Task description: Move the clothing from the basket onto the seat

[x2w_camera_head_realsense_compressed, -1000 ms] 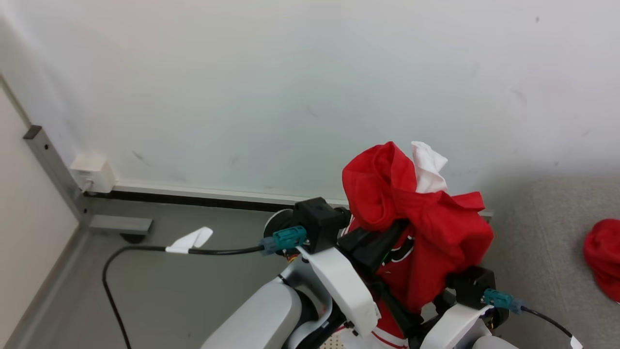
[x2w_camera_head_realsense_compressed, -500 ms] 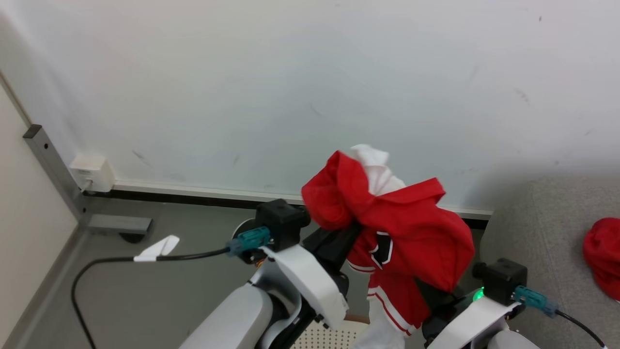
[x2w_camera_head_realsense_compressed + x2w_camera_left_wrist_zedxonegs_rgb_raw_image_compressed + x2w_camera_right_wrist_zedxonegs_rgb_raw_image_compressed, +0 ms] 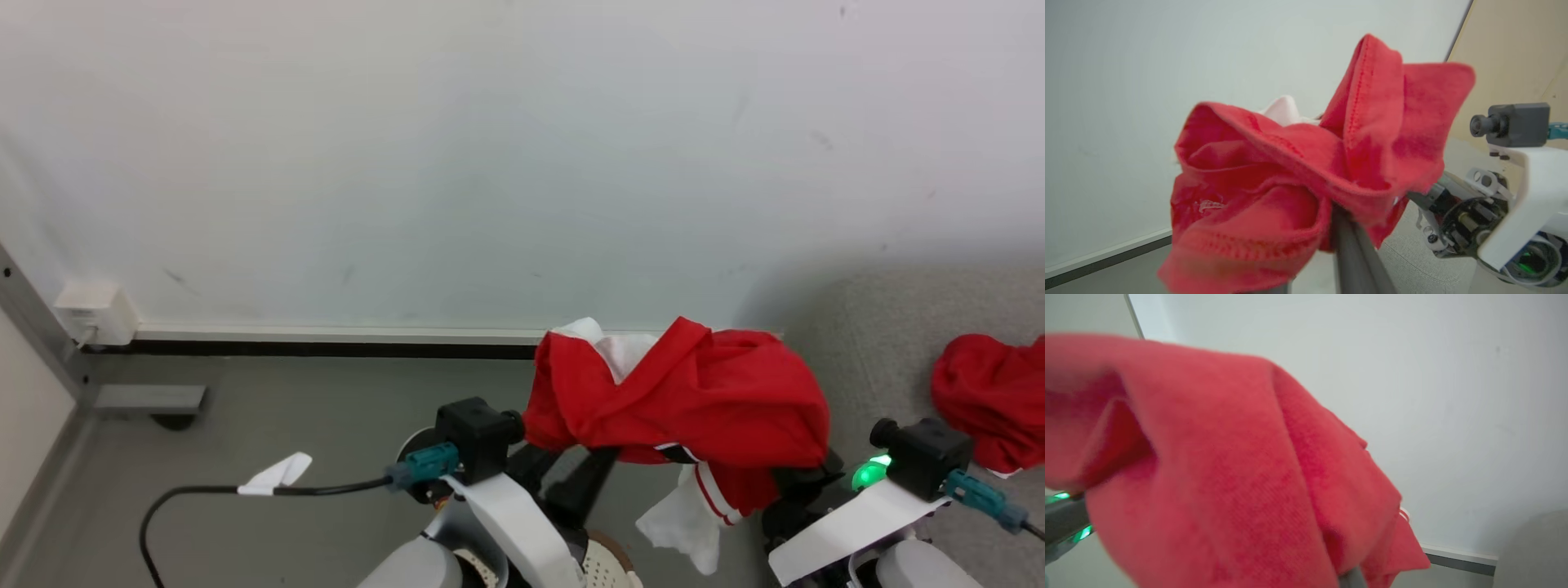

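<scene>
The clothing, red with white panels, hangs in the air as a wide bundle stretched across both my grippers. My left gripper reaches up under its left end, and the two dark fingers stand a little apart with the cloth draped over their tips. In the left wrist view the clothing sits bunched on one finger. My right gripper is buried under the right end, shut on the fabric. A sliver of the basket shows at the bottom edge. The grey seat lies at the right.
A second red garment lies on the seat at the far right. A pale wall with a skirting strip runs behind. A black cable trails over the grey floor at the left, below a wall socket box.
The bundle has dropped from an upright heap into a wide drape between the grippers. My right gripper has moved right and closed on the cloth. The left fingers have parted slightly. The camera has shifted.
</scene>
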Robot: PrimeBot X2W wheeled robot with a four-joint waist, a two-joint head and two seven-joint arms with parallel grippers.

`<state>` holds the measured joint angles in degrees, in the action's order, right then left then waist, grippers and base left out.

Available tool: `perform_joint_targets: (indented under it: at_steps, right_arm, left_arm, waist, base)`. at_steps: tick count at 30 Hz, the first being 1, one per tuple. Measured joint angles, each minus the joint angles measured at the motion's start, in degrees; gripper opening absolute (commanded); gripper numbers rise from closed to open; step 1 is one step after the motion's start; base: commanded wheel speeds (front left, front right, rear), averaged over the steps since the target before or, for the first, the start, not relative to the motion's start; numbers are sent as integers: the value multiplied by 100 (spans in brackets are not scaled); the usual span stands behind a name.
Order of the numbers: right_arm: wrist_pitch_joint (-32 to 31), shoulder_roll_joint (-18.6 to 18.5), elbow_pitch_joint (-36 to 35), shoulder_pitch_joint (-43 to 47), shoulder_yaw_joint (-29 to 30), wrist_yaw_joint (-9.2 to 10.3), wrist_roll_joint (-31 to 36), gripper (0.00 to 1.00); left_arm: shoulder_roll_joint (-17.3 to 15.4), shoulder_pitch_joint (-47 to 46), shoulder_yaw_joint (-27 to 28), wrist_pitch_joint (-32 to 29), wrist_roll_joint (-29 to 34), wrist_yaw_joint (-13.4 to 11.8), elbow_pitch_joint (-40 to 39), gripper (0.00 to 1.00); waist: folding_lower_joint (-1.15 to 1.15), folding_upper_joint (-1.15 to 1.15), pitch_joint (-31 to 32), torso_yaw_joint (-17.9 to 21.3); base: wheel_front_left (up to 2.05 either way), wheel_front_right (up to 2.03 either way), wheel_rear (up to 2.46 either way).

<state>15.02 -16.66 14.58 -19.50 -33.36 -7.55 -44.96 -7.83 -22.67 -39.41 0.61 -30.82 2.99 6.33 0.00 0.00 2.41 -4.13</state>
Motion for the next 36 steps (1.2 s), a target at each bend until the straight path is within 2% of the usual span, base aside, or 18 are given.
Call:
perform_joint_targets:
  at_steps: [9,18,26,36]
  right_arm:
    - [0,-465,-290,-38,499,0,-96,0]
    - [1,-862,-558,-102,1055,0,-76,0]
    - [1,-954,-794,102,1425,0,-31,0]
    - [1,-726,-1091,467,1768,0,7,0]
  left_arm:
    - [-46,162,-286,-3,0,111,-55,100]
    - [-119,168,-376,126,114,99,-5,100]
    - [-240,-45,-463,303,383,108,-1,100]
    - [-369,-241,-512,489,557,121,180,100]
  waist:
    - [0,0,-60,541]
    - [0,0,-199,1386]
    - [0,0,-405,2259]
    - [0,0,-766,3107]
  base:
    - [0,0,0]
    - [0,0,0]
    - [0,0,0]
    - [0,0,0]
